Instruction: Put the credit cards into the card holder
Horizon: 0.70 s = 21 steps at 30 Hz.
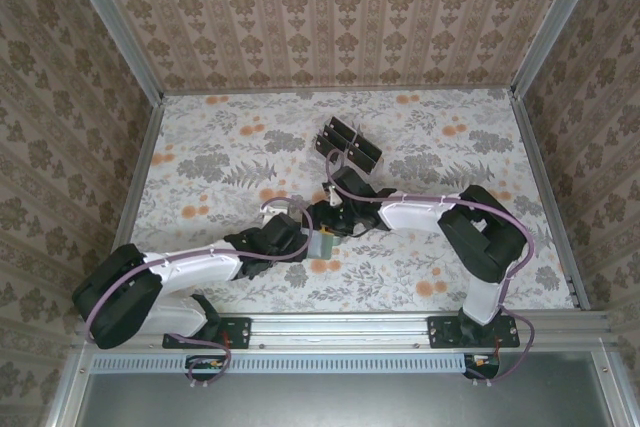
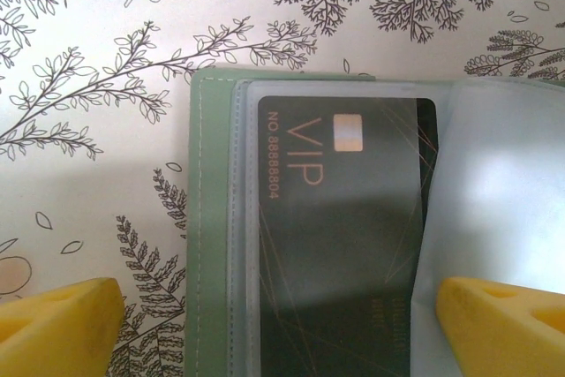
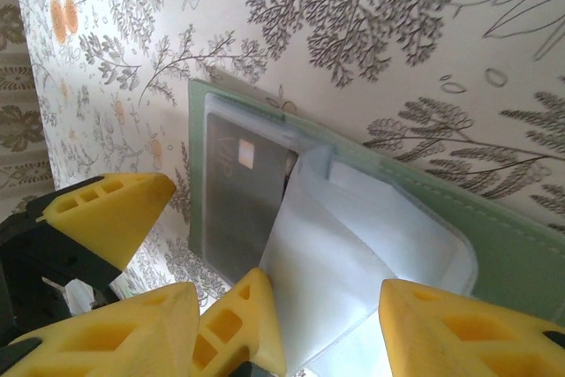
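Note:
The green card holder [image 2: 210, 218] lies open on the flowered table, at the centre of the top view [image 1: 322, 245]. A dark credit card [image 2: 335, 245] marked VIP sits inside one clear sleeve. My left gripper [image 2: 278, 337] is open wide, one finger over the table left of the holder and the other on a loose clear sleeve flap [image 2: 494, 192]. In the right wrist view that flap [image 3: 353, 262] stands lifted between the fingers of my right gripper [image 3: 291, 342], which is partly open and grips nothing I can see. Both left fingers [image 3: 106, 209] also show there.
A clear slotted rack [image 1: 350, 144] with several dark cards stands just beyond the two grippers. Both arms meet over the table's middle. Patterned walls close in the table on three sides, and a metal rail runs along the near edge.

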Available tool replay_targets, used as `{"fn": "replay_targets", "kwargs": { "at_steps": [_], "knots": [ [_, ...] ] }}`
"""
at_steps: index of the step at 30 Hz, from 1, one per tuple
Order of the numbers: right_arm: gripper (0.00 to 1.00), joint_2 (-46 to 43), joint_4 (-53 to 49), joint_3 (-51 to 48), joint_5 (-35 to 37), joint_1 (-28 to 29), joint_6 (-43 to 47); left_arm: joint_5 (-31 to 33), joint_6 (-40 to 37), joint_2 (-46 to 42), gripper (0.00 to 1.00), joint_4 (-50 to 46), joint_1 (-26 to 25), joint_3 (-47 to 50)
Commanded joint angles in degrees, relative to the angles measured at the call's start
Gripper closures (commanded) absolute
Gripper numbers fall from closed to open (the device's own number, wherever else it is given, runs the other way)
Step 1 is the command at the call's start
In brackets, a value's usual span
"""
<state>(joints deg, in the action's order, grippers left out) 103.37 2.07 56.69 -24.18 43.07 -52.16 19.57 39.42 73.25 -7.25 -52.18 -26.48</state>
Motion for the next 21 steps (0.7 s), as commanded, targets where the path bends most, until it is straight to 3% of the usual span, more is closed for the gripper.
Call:
{"fn": "replay_targets", "kwargs": {
  "at_steps": [1,21],
  "knots": [
    [0.43,0.48,1.90,-1.46,0.68,0.52,-1.84,1.04,0.97,-1.01,0.00,-1.27,0.10,0.73],
    [0.43,-1.69,4.33,-5.53,1.40,2.19,-4.25,0.82,0.65,-1.24,0.00,-0.93,0.31,0.82]
  ]
}}
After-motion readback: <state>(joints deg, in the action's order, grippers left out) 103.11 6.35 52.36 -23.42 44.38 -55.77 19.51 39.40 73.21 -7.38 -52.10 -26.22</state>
